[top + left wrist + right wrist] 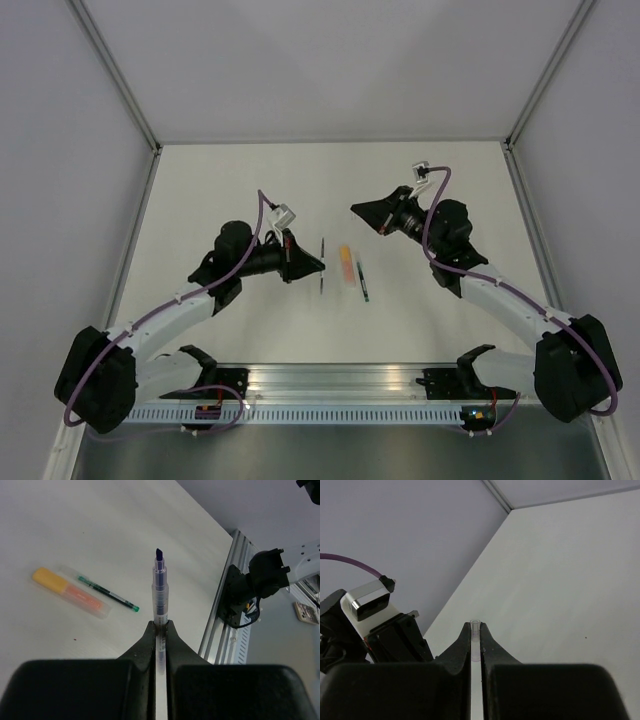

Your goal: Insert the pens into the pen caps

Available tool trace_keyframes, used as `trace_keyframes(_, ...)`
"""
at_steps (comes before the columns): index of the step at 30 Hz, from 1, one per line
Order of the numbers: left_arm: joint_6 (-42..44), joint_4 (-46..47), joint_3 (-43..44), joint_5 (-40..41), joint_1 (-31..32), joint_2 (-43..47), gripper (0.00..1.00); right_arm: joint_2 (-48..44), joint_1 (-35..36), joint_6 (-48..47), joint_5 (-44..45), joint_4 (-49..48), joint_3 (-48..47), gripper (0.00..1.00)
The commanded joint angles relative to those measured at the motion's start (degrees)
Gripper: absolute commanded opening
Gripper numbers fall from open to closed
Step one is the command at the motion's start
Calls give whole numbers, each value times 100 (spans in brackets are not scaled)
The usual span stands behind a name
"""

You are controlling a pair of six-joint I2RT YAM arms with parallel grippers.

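Observation:
My left gripper is shut on a pale clear pen with a dark purple tip that sticks out ahead of the fingers. From above, the gripper holds this pen well above the table. The orange-pink pen and the thin dark green pen lie side by side on the table, seen from above to the right of the held pen. My right gripper is shut on a small clear pen cap, raised at the back right.
The left arm's wrist camera block shows to the left of the right fingers. The metal rail and the right arm's base line the near table edge. White walls enclose the table.

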State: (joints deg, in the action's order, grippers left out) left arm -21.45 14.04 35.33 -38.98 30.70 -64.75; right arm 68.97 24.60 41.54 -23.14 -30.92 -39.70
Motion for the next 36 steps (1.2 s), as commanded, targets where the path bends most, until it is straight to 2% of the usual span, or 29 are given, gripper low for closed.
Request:
trace_keyframes(1,-324,1433,-447,-303,85,243,2,-41,176,161,-183,-775,-161,0)
trace_keyframes(10,-939,2919,-1247,-558,147,612,2,-59,1071,100,-279,-1346,-187,0)
trace_keyframes(16,-1045,3043,-1406,-707,147,937,2,-85,1600,-163,-77,-1751,-56,0)
trace_keyframes(28,-1098,3061,-1477,-681,147,1131,2,-103,1724,-304,-86,-1918,129,0)
trace_keyframes(36,-1115,3052,-1459,-690,147,1035,2,152,1750,-67,-156,-2217,85,0)
